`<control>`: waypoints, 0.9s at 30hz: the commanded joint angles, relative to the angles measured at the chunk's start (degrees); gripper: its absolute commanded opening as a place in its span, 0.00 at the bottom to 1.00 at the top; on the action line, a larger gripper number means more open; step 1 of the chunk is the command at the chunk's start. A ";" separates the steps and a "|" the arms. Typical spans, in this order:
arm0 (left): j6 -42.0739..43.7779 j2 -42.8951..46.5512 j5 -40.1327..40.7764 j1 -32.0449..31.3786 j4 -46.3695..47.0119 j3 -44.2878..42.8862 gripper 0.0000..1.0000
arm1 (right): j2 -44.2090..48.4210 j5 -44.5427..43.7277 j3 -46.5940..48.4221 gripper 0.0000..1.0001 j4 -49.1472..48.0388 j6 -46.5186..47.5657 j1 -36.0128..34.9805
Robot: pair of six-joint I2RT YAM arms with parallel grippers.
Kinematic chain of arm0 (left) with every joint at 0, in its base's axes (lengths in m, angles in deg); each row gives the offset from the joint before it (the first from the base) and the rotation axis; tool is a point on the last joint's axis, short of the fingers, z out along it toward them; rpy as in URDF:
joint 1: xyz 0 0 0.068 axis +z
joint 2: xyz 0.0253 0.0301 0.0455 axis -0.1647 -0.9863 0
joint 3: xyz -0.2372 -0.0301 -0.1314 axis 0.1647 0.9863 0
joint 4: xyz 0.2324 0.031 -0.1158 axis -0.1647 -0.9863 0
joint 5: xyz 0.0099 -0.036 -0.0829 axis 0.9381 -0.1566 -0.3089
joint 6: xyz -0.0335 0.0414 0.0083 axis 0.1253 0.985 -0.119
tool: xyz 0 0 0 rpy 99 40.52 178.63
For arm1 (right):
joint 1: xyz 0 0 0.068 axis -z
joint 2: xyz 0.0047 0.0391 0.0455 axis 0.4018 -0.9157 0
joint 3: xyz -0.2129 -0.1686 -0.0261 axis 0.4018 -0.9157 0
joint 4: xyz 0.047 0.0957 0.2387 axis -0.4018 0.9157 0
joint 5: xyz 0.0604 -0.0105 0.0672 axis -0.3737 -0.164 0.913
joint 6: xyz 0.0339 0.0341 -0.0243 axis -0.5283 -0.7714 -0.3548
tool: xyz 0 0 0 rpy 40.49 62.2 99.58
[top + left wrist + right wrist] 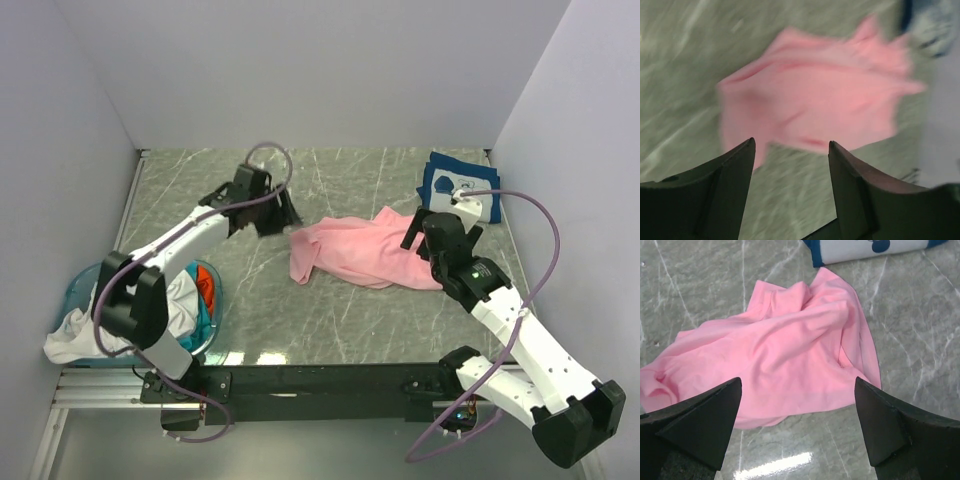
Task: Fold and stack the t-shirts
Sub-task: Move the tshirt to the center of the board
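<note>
Top view: the pink t-shirt (350, 250) lies crumpled at the centre of the table (250, 295), bunched toward its right end. The left gripper (287, 213) hangs just beside its upper-left edge, and the right gripper (413, 232) sits over its right end. A folded navy t-shirt (447, 180) is at the upper right, close to the pink one but apart from it. The basket (78, 285) at the lower left holds white, orange and teal cloth. Left wrist view (blurred): the jaws stand apart with nothing between them, and the pink cloth fills mid-frame beyond the fingertips, with bare table directly under the gap. Right wrist view: the jaws are wide apart and empty. The pink cloth fills the centre, its near hem running between the two fingertips, and the navy t-shirt is at the top edge. Judgement: the cloth is light and limp, so it will sag, drape and probably slide on the smooth top. Best hold is a pinch on a free edge, at hem corners or shoulders, one arm per side, to spread it flat before folding.
</note>
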 commanded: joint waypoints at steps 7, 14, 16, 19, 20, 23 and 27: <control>6.12 -1.89 4.64 -0.63 -8.54 8.07 0.74 | 1.58 5.11 -1.68 1.00 0.72 -3.49 4.13; 7.36 -2.86 -3.36 -3.53 -3.37 12.03 0.65 | 1.23 7.39 -2.39 1.00 1.87 -4.54 5.45; 7.79 -3.65 -3.28 -4.84 -3.27 11.69 0.63 | 1.66 7.57 -2.47 1.00 2.22 -4.81 5.54; 8.59 -5.32 -2.40 -6.25 -4.15 10.46 0.61 | 2.54 7.84 -3.00 1.00 2.74 -5.16 5.71; 8.68 -5.84 -2.49 -6.52 -4.32 10.28 0.61 | 2.81 7.92 -3.35 1.00 2.83 -5.25 5.71; 8.33 -8.30 -1.88 -7.48 -5.72 9.14 0.59 | 3.77 8.10 -3.88 1.00 3.27 -5.25 5.89; 6.66 -11.55 1.90 -7.92 -10.20 7.47 0.56 | 5.27 8.01 -4.41 1.00 4.06 -5.34 6.07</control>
